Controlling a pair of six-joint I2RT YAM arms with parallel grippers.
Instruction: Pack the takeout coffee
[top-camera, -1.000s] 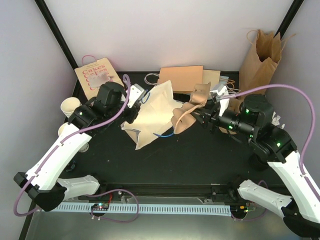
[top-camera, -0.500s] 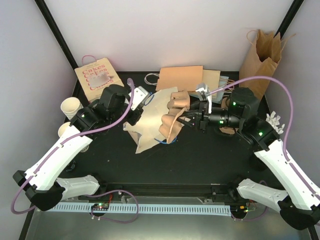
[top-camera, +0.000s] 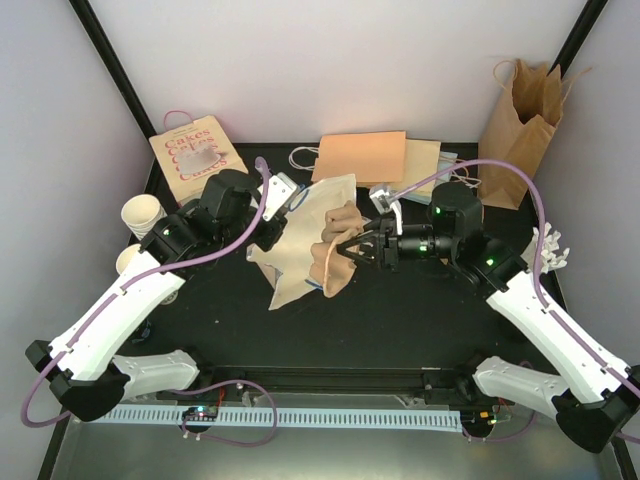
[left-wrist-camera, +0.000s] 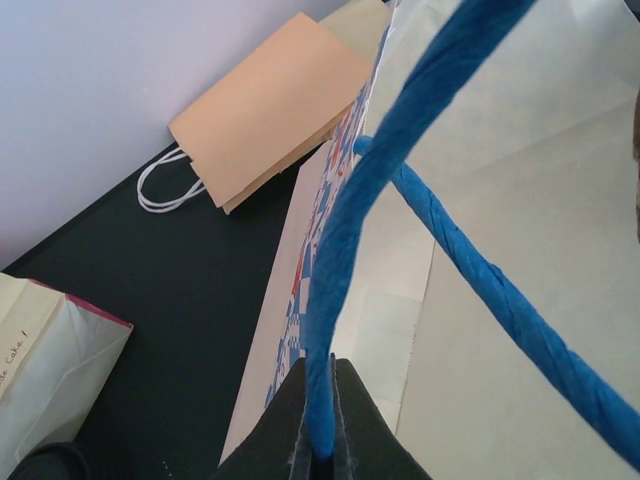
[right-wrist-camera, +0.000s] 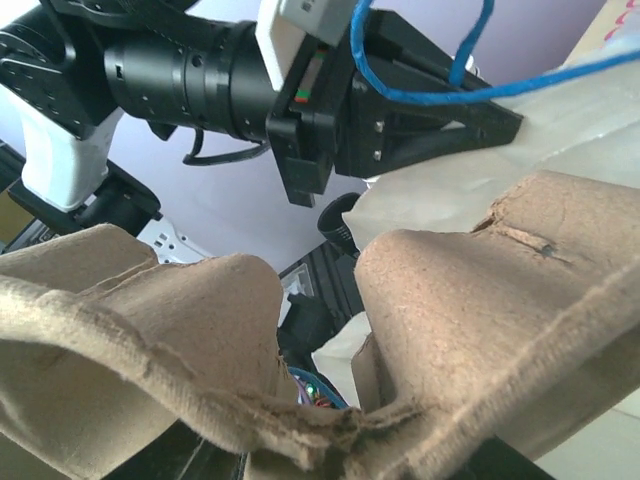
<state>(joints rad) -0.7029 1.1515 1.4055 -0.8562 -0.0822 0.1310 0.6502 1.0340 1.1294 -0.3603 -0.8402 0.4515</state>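
Two cream ribbed paper cups (top-camera: 141, 213) (top-camera: 128, 260) of the takeout coffee stand at the table's left edge, behind my left arm. My left gripper (top-camera: 284, 220) (left-wrist-camera: 322, 440) is shut on the blue rope handle (left-wrist-camera: 350, 230) of a cream paper bag (top-camera: 300, 255), holding its mouth up. My right gripper (top-camera: 350, 250) holds a brown pulp cup carrier (top-camera: 332, 255) (right-wrist-camera: 520, 300) at the bag's mouth. The carrier fills the lower half of the right wrist view and hides my own fingers there. No lids show.
A "Cakes" bag (top-camera: 195, 155) leans at the back left. Flat kraft bags (top-camera: 365, 155) lie at the back middle. A tall brown bag (top-camera: 525, 110) stands in the back right corner. A small white object (top-camera: 550, 245) lies at the right edge.
My right gripper has carried the pulp carrier leftward, from right of the bag to its mouth. The left gripper has held its place on the handle.
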